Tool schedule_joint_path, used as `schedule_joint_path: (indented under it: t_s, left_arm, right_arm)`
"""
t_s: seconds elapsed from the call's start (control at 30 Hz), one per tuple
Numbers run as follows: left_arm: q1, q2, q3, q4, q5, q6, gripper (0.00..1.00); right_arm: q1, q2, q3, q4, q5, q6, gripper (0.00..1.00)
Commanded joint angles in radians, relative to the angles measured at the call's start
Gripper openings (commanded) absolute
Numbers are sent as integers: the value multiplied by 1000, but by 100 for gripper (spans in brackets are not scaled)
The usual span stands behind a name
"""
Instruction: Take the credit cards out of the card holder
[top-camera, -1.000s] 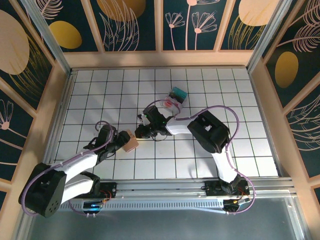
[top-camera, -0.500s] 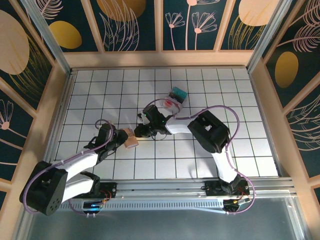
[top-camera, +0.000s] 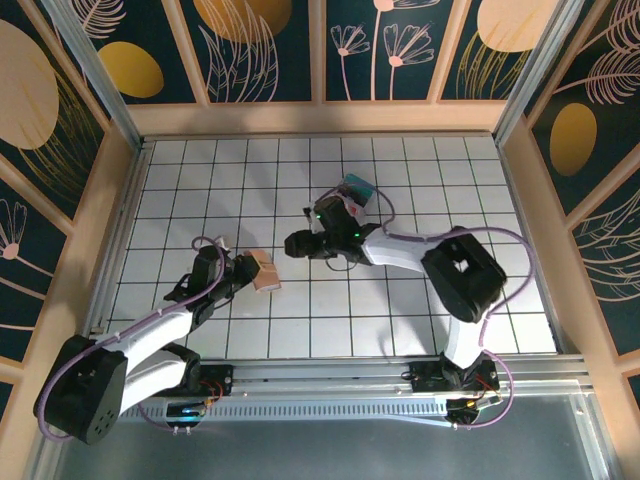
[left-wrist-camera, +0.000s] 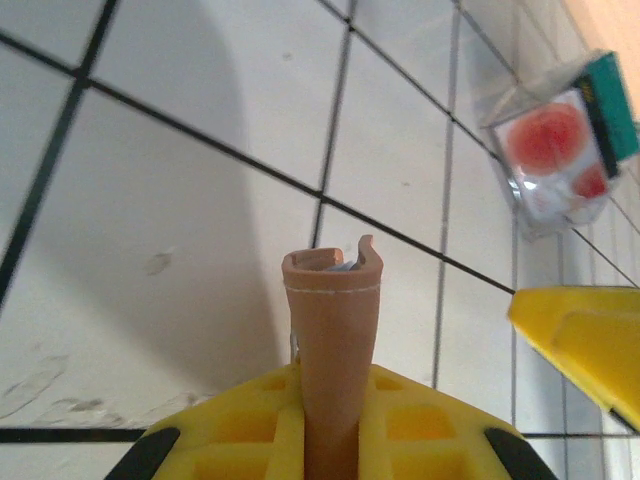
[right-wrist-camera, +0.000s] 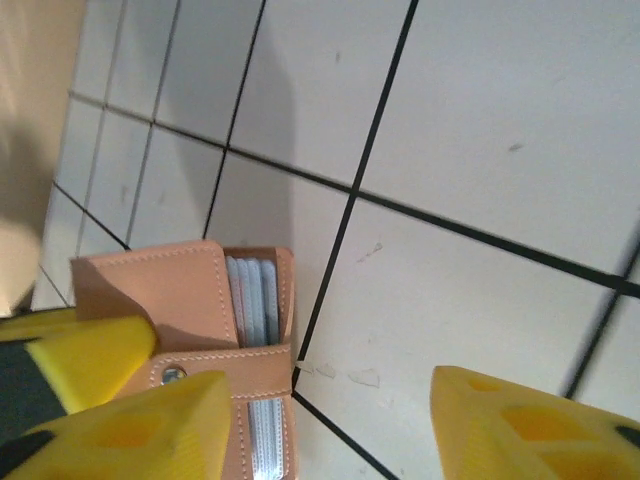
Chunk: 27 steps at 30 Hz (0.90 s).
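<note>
My left fingers (left-wrist-camera: 440, 425) pinch the card holder (left-wrist-camera: 332, 360); my right fingers (right-wrist-camera: 530, 430) are spread beside it. Extraction looks barely begun: next I must nip the exposed cards (right-wrist-camera: 250, 290).

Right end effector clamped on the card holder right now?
No: right wrist view shows the right end effector wide open over the table, with the card holder off to one side of the gap.
</note>
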Motion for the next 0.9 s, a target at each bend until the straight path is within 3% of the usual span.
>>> schedule_joint_path:
  t_s: [0.0, 0.2, 0.53, 0.87]
  left_arm:
    - [-5, -25, 49, 129, 105, 63, 0]
    - [-17, -1, 111, 272, 236, 108, 0]
    - [-132, 132, 246, 511, 383, 148, 0]
    - [-150, 185, 321, 589, 459, 156, 0]
  right_arm:
    - [-35, -118, -56, 20, 40, -26, 63]
    - [-125, -303, -166, 63, 14, -60, 74]
    - [-227, -599, -307, 173, -181, -135, 84]
    - [-283, -643, -317, 222, -299, -77, 85]
